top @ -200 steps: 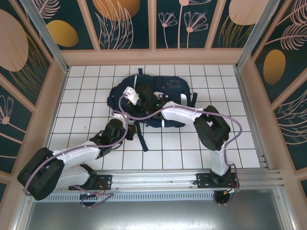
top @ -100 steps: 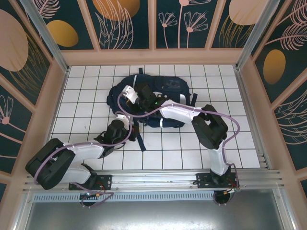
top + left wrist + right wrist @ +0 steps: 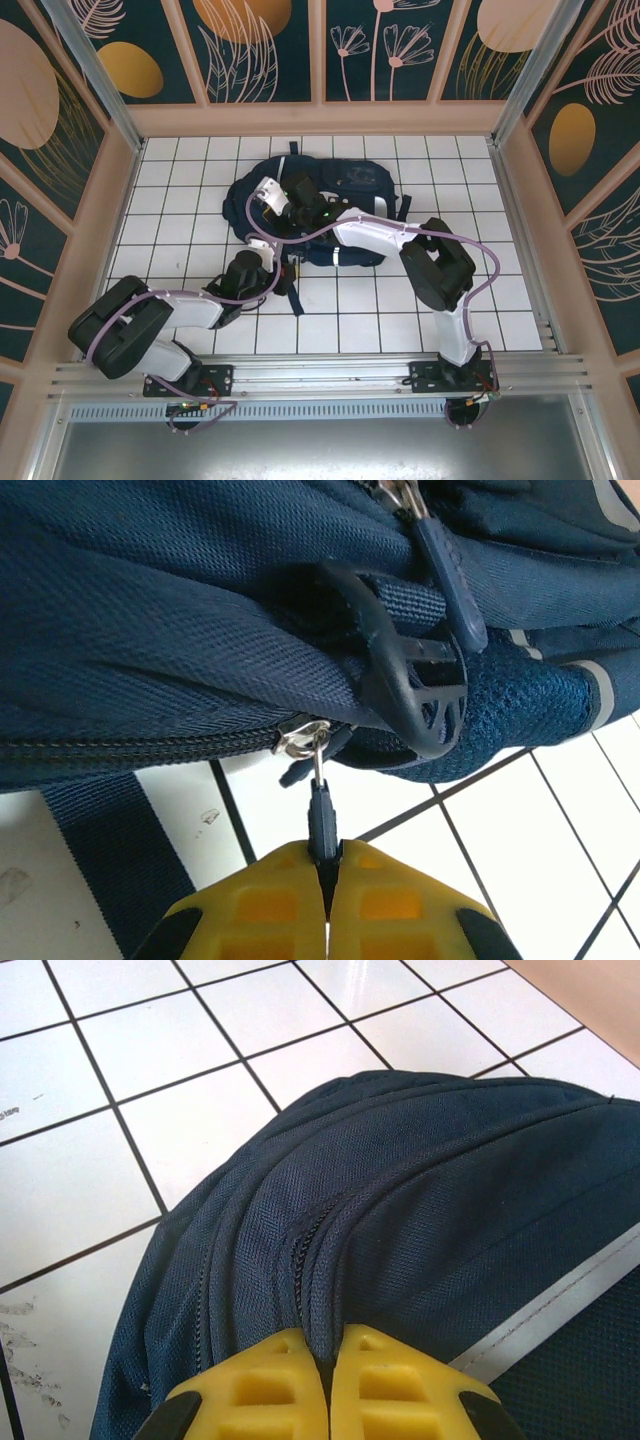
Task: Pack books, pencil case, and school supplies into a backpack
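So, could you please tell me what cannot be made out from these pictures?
- What the backpack holds: its fabric hides the inside in every view.
- The backpack's middle, top view: covered by the right arm.
- How far the zipper runs, left wrist view: cut off by the left edge.
- How much fabric the right jaws hold, right wrist view: hidden between the shut jaws.

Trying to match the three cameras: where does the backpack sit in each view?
Top external: backpack at the far centre of the table.
Left wrist: across the upper half; left gripper pinches its zip pull at the bottom.
Right wrist: rounded end, centre and right; right gripper pinches its seam.
Shared landmark: the table's white tiles.
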Robot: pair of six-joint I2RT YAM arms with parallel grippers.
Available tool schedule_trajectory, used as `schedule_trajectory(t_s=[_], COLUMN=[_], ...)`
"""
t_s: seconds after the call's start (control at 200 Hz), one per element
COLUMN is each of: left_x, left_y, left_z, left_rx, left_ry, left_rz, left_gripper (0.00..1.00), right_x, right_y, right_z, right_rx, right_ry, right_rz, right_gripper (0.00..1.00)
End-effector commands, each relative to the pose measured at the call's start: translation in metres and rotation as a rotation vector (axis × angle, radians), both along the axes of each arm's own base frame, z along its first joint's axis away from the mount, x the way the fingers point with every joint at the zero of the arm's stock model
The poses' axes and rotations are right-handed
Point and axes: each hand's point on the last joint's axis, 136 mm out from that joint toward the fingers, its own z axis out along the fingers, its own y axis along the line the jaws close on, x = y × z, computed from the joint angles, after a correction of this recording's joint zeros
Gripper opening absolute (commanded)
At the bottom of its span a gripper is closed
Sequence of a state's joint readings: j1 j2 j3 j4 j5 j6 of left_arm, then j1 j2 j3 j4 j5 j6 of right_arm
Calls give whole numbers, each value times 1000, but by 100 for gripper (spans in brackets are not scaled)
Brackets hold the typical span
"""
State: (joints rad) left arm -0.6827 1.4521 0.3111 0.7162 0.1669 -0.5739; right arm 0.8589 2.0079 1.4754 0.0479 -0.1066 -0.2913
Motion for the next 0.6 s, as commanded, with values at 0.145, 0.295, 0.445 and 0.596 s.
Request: schedule_trajectory(t_s=[0.145,0.295,0.445,0.596], left_x=[-24,-25,-24,-22], left_y=[-52,-53,-43,-39], left_z=[24,21,20,15], left_rx=[-77,-53,-29,-7], left_ry=[-58,-56,-65,-55], left_rz=[-221,-214,-175,-150], left_gripper=[0,0,0,5], right_x=[22,25,25,25], right_y=[17,12,9,8], right_z=[43,42,39,35], right_rx=[173,166,161,156], right_ry=[-55,-54,-52,-44], right_rz=[-27,-45,-51,-52], right_gripper=[0,0,0,0])
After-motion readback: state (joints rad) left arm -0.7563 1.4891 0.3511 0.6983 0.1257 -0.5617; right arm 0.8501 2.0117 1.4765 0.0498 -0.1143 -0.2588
